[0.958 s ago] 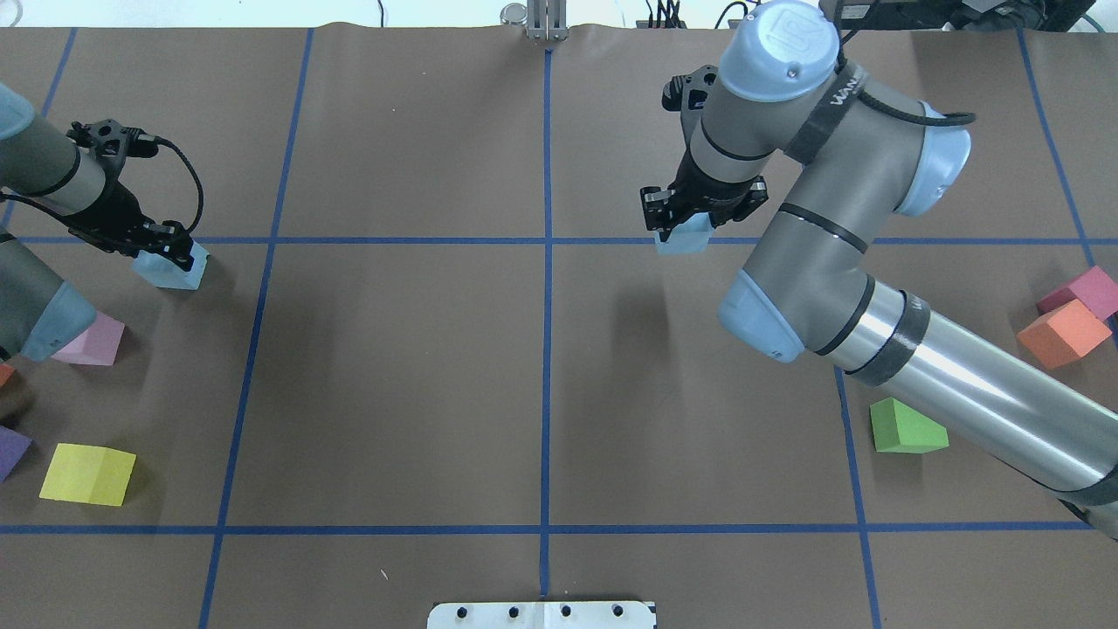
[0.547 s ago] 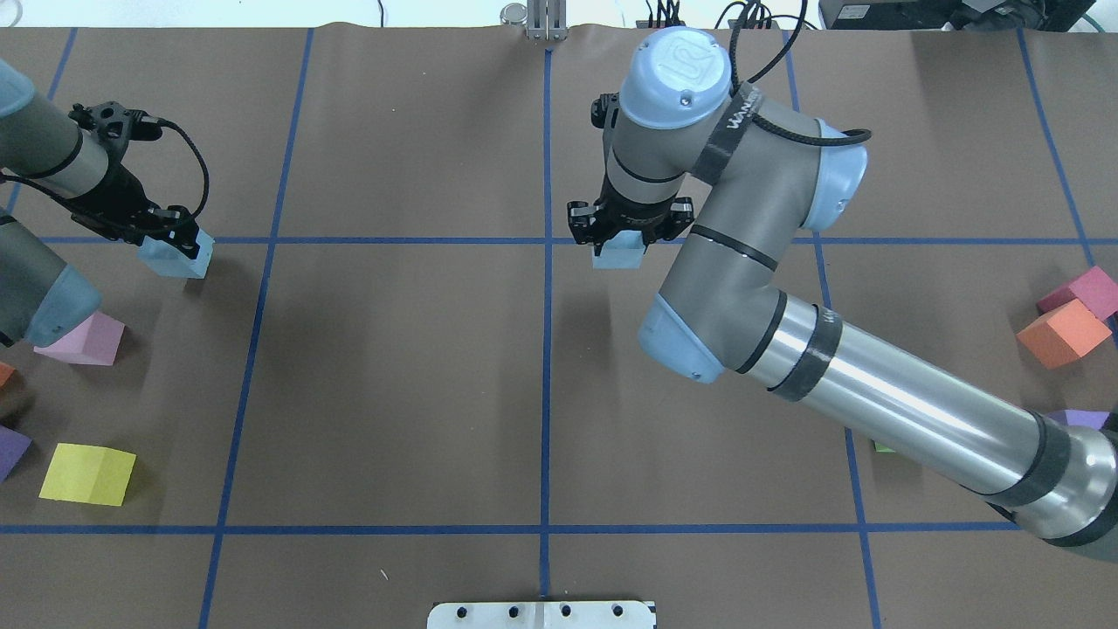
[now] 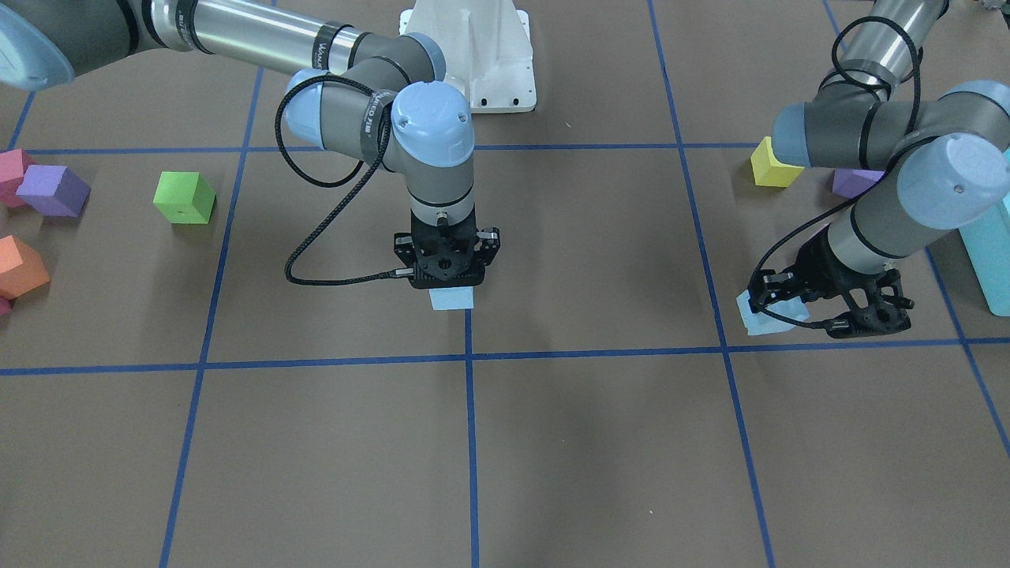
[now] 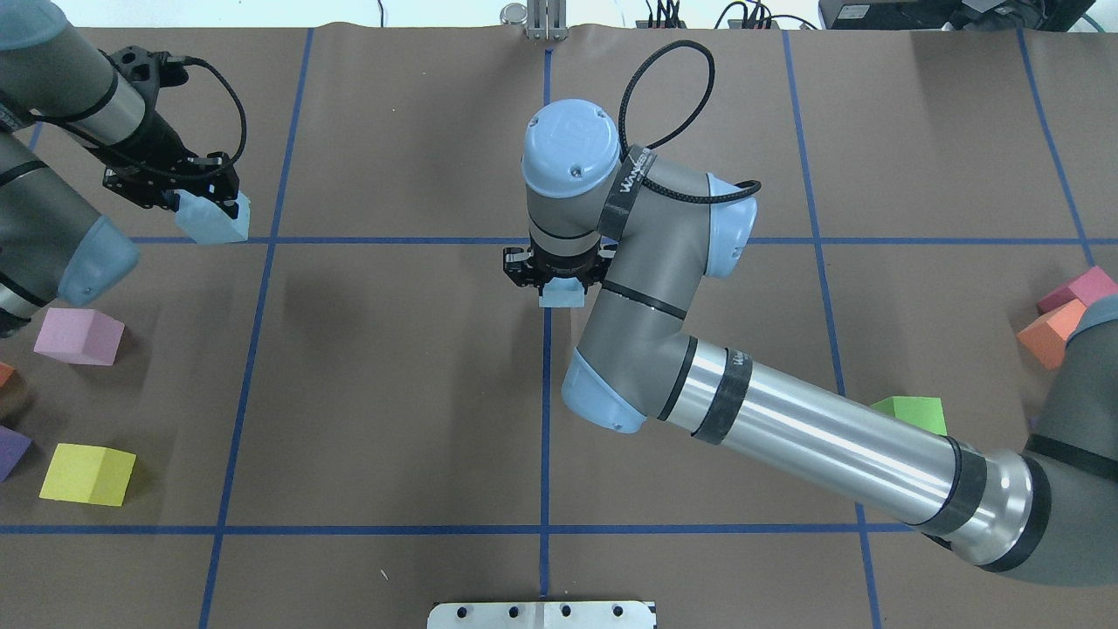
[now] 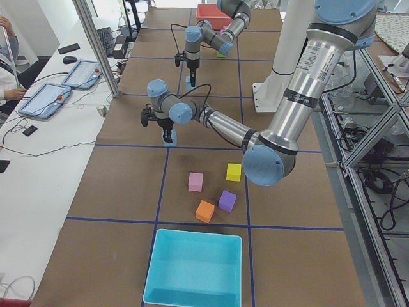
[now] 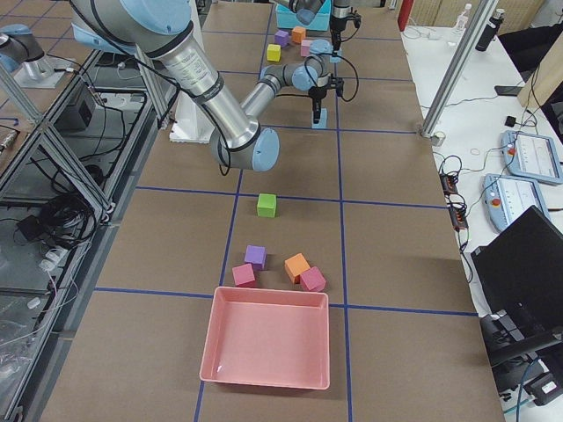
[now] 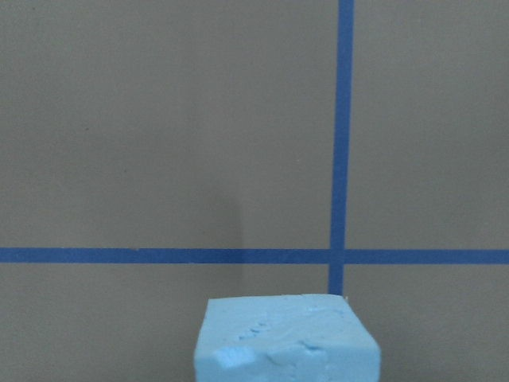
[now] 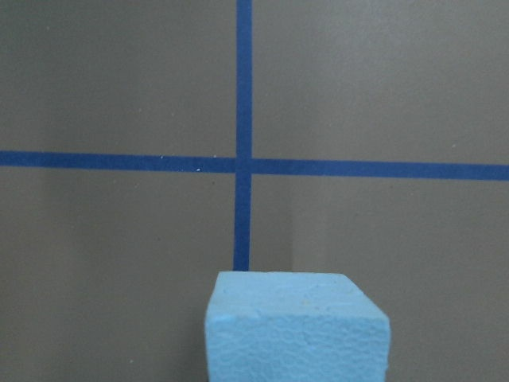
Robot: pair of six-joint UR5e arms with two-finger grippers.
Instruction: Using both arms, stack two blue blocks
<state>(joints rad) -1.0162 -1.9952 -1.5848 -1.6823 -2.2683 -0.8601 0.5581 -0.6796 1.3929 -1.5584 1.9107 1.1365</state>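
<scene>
Right arm (image 4: 786,428) reaching over table to central tape crossing (image 4: 546,240). Left arm (image 4: 52,114) hanging well apart from crossing, toward robot's left. Right gripper (image 4: 559,281) pinching right blue block (image 4: 561,297) just beside crossing, on robot's side. Left gripper (image 4: 205,201) pinching left blue block (image 4: 217,225), well apart from crossing.

The right arm (image 4: 646,297) has a polished silver tube (image 4: 812,437) ringed by black bands (image 4: 721,397), matte grey housings (image 4: 672,218) and round pale-blue caps (image 4: 569,147). The caps bear small screws (image 4: 572,172) and an embossed logo (image 4: 572,131). A black strap (image 4: 631,179) carries white lettering. A thin black cable (image 3: 339,281) runs to the right gripper (image 4: 559,281), which is black and pierced with holes. The left arm (image 4: 61,79) and left gripper (image 4: 208,203) match.
</scene>
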